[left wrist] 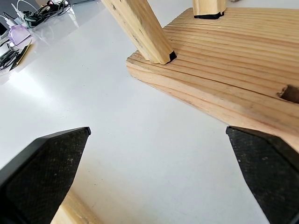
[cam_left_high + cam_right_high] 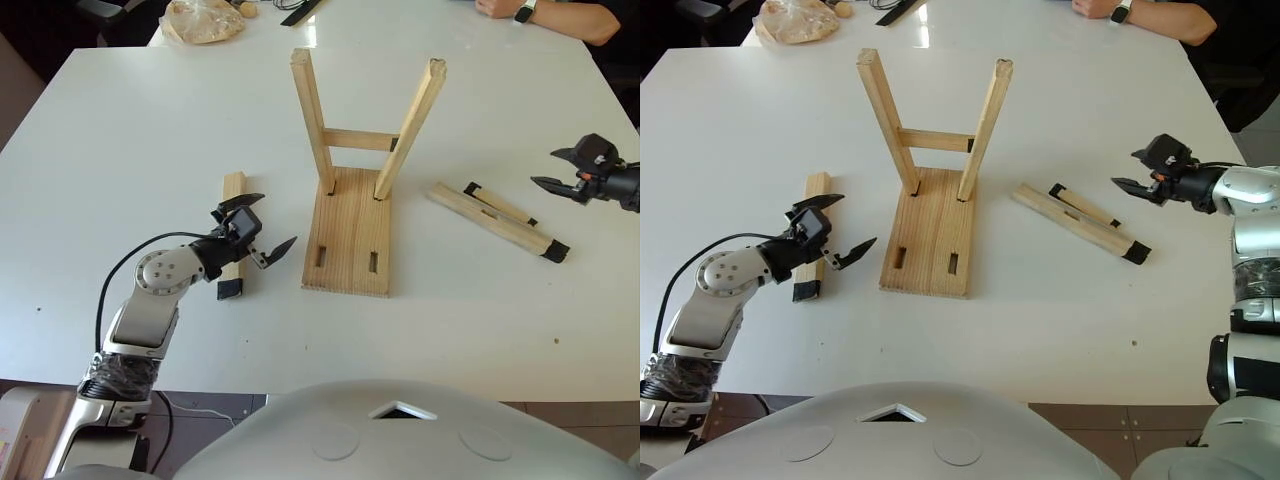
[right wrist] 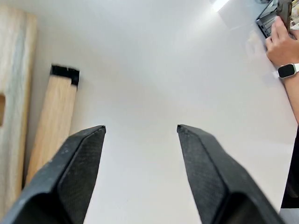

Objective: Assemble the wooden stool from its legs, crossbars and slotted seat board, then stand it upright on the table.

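Loose leg [image 2: 233, 192]: flat, just L of seat board [image 2: 348, 232], long axis parallel to board's long edge. L gripper [image 2: 279, 218] nearest, tips between leg and board, fingers wide, empty. R gripper [image 2: 543, 167] well R of board, half open.

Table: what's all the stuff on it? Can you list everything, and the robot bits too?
table: 1, white, under everything
board: 1, light wood, flat in the middle
slots: 2, empty, at the board's near end
legs: 2, light wood, standing in the board's far end
crossbar: 1, light wood, joining the two legs
left stick: 1, light wood with a black end, flat, left of the board
long stick: 1, light wood with a black end, flat, right of the board
short stick: 1, light wood with black ends, just behind the long stick
bag: 1, crumpled, tan, far edge
dark thing: 1, black, far edge
left claw: 1, black, open, over the left stick
right claw: 1, black, open, at the right side
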You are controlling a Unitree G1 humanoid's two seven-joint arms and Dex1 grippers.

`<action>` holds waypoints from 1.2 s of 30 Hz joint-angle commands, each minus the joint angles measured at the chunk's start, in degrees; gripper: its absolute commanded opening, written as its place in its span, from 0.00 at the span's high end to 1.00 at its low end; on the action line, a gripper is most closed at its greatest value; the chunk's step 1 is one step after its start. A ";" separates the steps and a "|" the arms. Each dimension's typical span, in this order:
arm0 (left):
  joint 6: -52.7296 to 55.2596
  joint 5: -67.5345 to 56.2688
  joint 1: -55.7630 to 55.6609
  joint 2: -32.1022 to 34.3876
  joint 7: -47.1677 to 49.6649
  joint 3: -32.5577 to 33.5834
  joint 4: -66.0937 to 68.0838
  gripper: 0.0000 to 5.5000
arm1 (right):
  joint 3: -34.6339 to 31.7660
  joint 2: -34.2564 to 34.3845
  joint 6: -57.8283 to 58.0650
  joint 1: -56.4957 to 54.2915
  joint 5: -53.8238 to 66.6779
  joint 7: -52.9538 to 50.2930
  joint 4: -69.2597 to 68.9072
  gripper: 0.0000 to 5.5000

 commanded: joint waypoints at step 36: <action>0.54 3.75 -0.82 -0.22 -0.10 -2.01 -1.01 0.02 | -2.03 8.93 4.00 5.14 5.25 2.18 2.45 0.41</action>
